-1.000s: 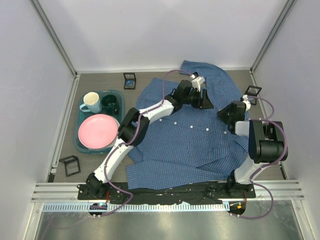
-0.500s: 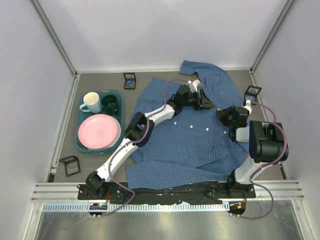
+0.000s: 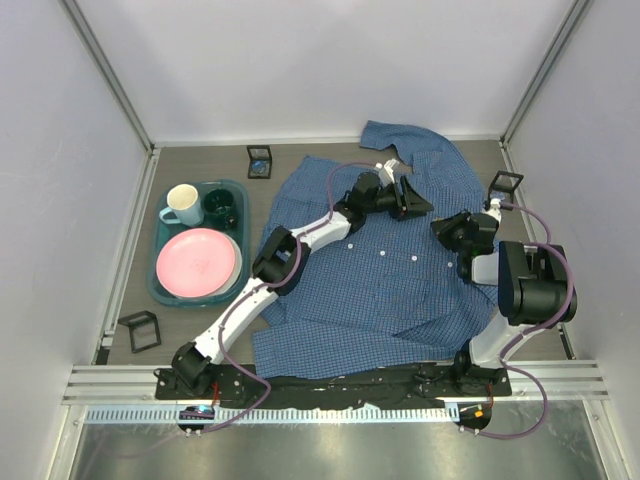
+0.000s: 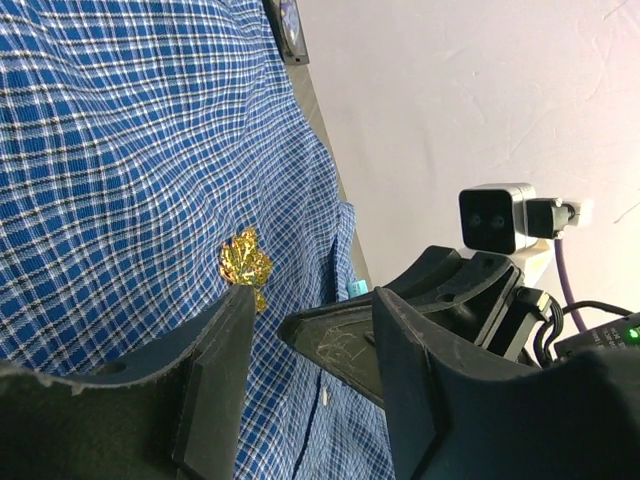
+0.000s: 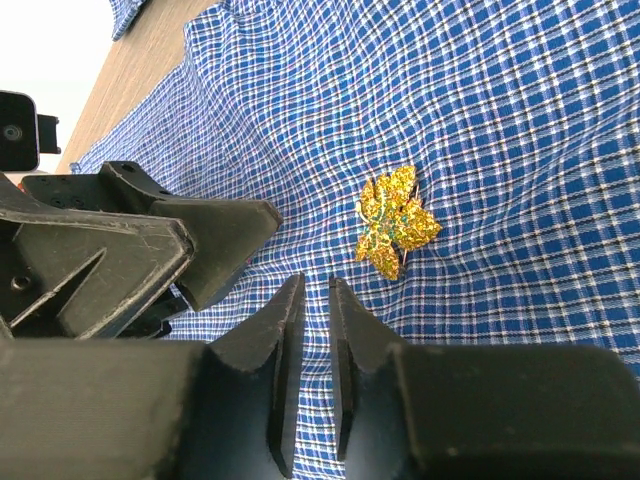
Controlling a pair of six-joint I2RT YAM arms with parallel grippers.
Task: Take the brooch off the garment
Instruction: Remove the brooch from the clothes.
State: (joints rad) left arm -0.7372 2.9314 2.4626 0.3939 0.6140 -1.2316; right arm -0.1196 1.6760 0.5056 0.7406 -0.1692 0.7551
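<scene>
The garment [image 3: 370, 280], a blue checked shirt, lies spread over the table's middle and right. Pinned flat on it is the brooch [image 5: 395, 222], a gold glittery leaf, also in the left wrist view as the brooch [image 4: 245, 262]. My left gripper [image 4: 315, 300] is open just short of the brooch, its left fingertip almost at it. My right gripper [image 5: 316, 290] hovers a little below and left of the brooch with only a narrow slit between its jaws and nothing in it. The two grippers face each other closely, left gripper [image 3: 412, 198] and right gripper [image 3: 445, 228].
A teal tray [image 3: 160, 275] at the left holds a pink plate [image 3: 197, 262], a white mug [image 3: 182, 203] and a green cup [image 3: 219, 208]. Small black frames lie at the back [image 3: 260, 160], right [image 3: 505, 184] and front left [image 3: 140, 330]. White walls enclose the table.
The right gripper's jaws have narrowed to a slit and it has shifted slightly. The left gripper has swung right toward it, over the shirt's upper part.
</scene>
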